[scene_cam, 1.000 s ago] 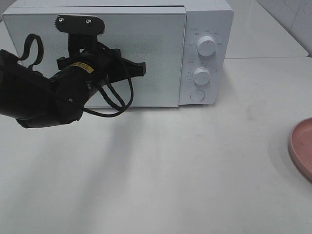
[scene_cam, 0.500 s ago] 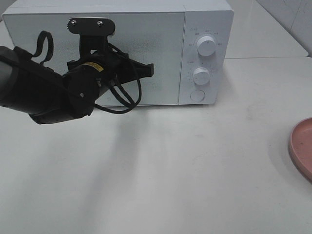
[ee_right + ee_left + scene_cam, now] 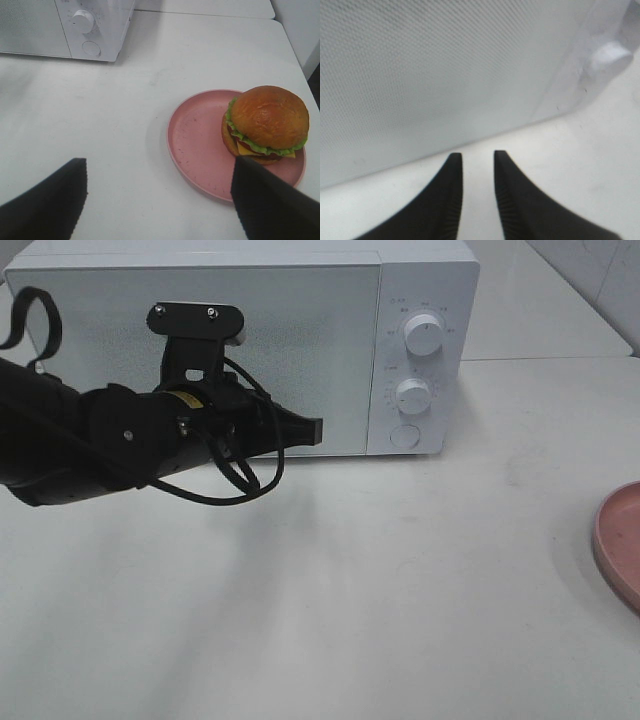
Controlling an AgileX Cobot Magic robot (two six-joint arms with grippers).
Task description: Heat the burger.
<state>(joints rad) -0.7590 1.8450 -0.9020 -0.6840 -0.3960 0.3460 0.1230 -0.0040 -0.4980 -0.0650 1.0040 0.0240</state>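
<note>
Microwave (image 3: 200, 350): the door looks shut, its front panel flush with the control column. Nothing in these views shows the inside.
Burger (image 3: 266, 125): sits on the pink plate (image 3: 200, 145), toward one side of it, on the surface (image 3: 100, 115) well apart from the microwave. I have not picked it up, so by my judgement it is not yet heated.
My left tool (image 3: 476, 155): in front of the door's lower part, near its edge beside the controls. The two tips stand a narrow gap apart with nothing between them; it grips nothing.
My right tool (image 3: 160, 200): spread wide and empty, hovering above the surface with the plate and burger just ahead of it.
Controls: the two knobs (image 3: 424, 335) and the round button (image 3: 404, 436) look untouched, though I cannot read their settings.
Done so far: as far as I can see, nothing of the heating itself.
Left to do: open the door, carry the burger inside, close the door, set the knobs.
</note>
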